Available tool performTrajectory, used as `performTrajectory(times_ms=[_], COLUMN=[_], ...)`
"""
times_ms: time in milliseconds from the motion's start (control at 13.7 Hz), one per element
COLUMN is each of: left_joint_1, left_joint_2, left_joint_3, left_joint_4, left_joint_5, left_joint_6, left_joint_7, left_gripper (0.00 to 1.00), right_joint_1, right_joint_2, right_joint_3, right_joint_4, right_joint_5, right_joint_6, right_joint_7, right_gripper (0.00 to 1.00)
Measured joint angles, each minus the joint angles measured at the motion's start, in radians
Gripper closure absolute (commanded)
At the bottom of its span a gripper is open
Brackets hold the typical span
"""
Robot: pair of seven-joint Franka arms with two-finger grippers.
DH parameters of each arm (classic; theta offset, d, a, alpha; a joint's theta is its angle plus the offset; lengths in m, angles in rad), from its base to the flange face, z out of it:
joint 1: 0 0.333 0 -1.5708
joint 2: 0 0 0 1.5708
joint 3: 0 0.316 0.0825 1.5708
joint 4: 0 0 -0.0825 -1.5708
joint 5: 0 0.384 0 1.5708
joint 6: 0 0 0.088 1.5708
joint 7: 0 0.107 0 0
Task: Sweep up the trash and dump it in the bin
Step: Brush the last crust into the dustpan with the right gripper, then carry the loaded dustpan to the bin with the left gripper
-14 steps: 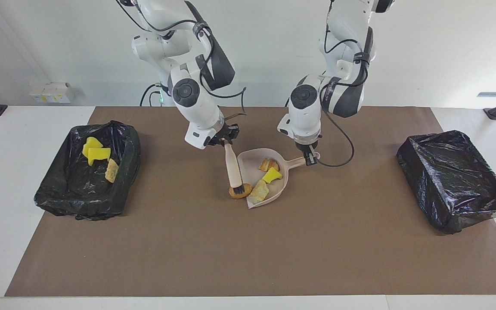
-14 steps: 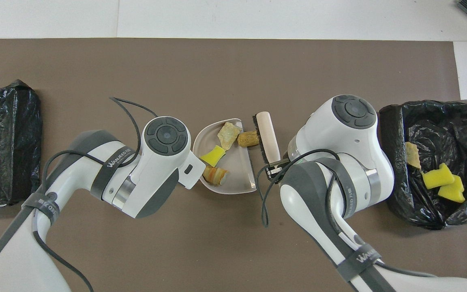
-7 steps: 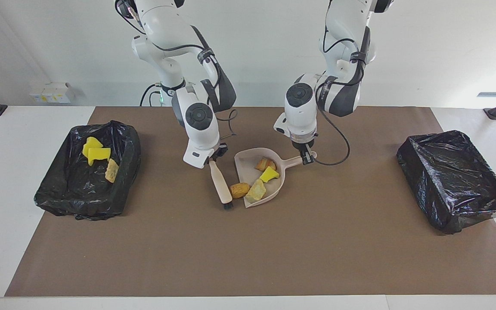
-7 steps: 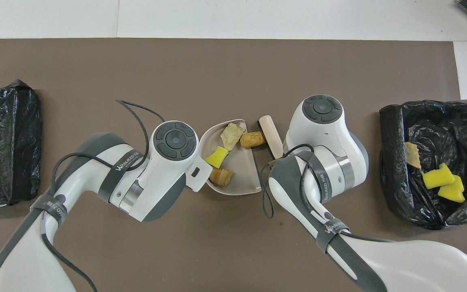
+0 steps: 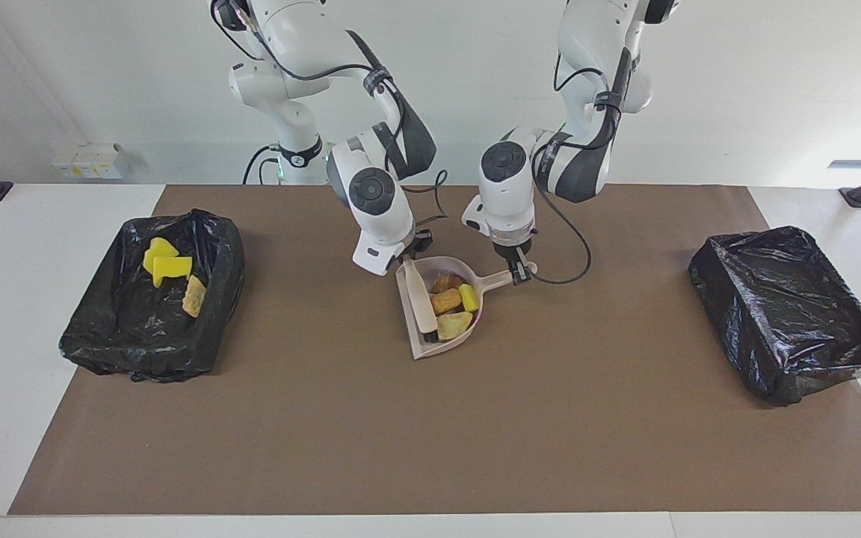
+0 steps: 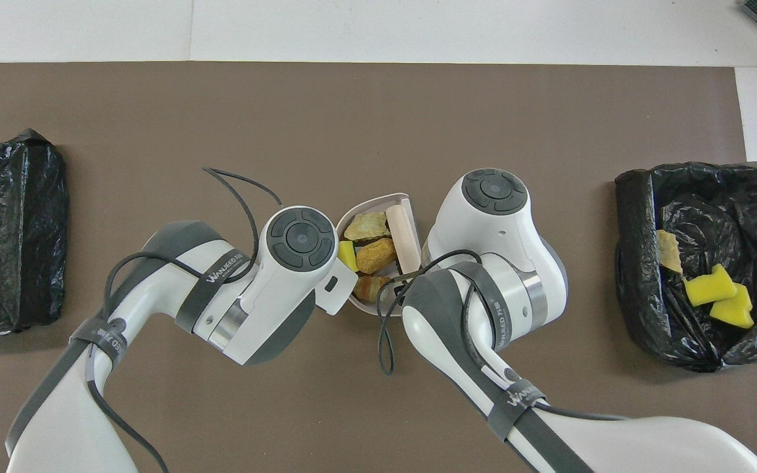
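Beige plastic dustpan (image 5: 468, 329) at frame centre, four trash pieces (image 5: 448, 301) inside. Left gripper (image 5: 520, 272) clamped on dustpan handle. Right gripper (image 5: 406, 259) clamped on beige-handled brush (image 5: 420, 300), bristles in pan mouth. Black-bagged bin (image 5: 223, 246) mid-left holds more yellow pieces (image 5: 167, 263).

Two glossy white arms (image 5: 371, 194) with dark grey joint bands (lettered in white) and trailing black cables (image 5: 565, 246).
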Motion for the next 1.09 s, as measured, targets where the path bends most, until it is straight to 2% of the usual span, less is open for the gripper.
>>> performTrajectory(times_ms=[292,583,875,1094], left_joint_1=[0.031,0.127,0.255,0.37], left_joint_2=[0.003,0.009,0.008,-0.006], left_joint_3=[0.007,0.012,0.016,0.017], left_joint_4=[0.0,-0.01,-0.004,0.037], left_joint_5=[-0.012,-0.063,-0.17,-0.2], left_joint_6=[0.044,0.098,0.148,0.142], left_joint_7=[0.033,0.211,0.484,0.661], left_gripper=[1.0,1.0,1.0,1.0], right_joint_1=[-0.026,-0.026,0.105,0.162], right_joint_2=[-0.063,-0.156,-0.206,-0.269], right_joint_3=[-0.01,-0.01,0.004,0.007], right_joint_4=[0.008,0.01,-0.031,-0.136], right_joint_5=[0.003,0.003,0.01,0.065], right_joint_6=[-0.09,-0.212,-0.216,-0.179], right_joint_7=[0.035,0.15,0.397,0.433], right_gripper=[1.0,1.0,1.0,1.0])
